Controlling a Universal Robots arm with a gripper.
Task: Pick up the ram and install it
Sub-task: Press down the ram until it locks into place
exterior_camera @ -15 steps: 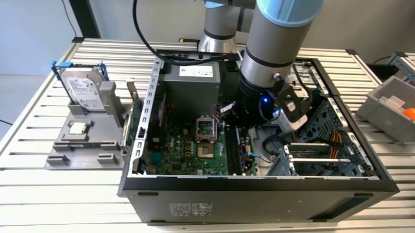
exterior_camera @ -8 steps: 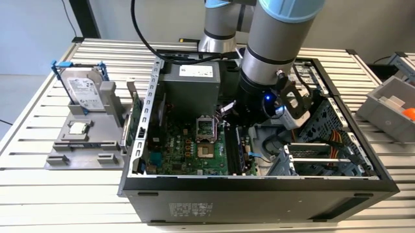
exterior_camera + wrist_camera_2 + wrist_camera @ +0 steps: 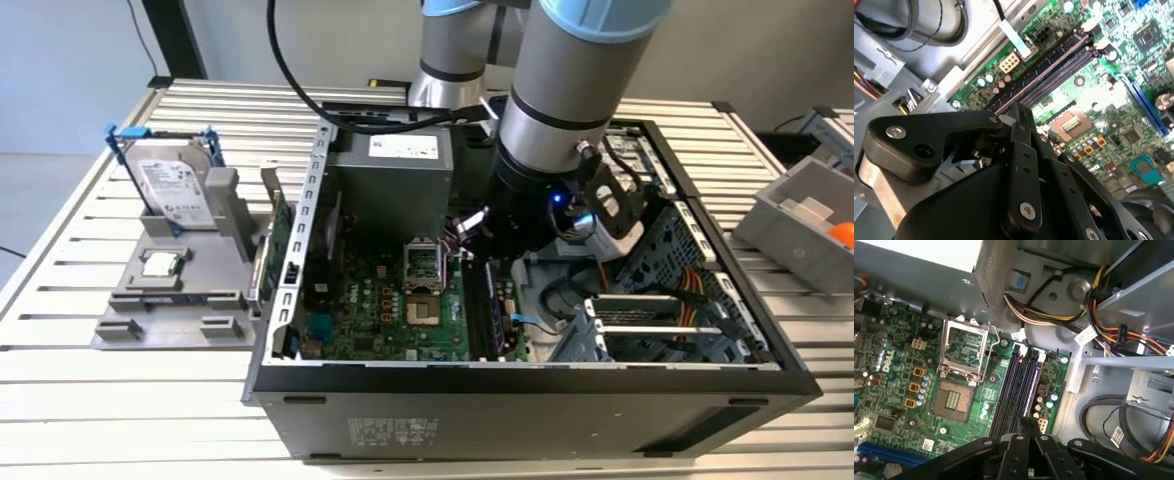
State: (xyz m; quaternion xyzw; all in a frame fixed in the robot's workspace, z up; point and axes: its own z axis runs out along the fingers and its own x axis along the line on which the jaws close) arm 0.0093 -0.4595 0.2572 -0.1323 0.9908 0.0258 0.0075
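In the exterior view the gripper [image 3: 483, 243] hangs inside the computer case [image 3: 534, 385], and what looks like the ram [image 3: 505, 310] stands on edge at the memory slots just below it

In the second wrist view its fingers [image 3: 1023, 150] are pressed together, nothing visibly between them

In the first wrist view the tips sit over the slots' [image 3: 1013, 390] near end; I judge seating is underway, which calls for a straight, even push

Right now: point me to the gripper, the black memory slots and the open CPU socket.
gripper [image 3: 1026, 427], first wrist view, fingertips.
memory slots [image 3: 1016, 390], first wrist view, mid-length of slots.
CPU socket [image 3: 963, 347], first wrist view, centre of open frame.
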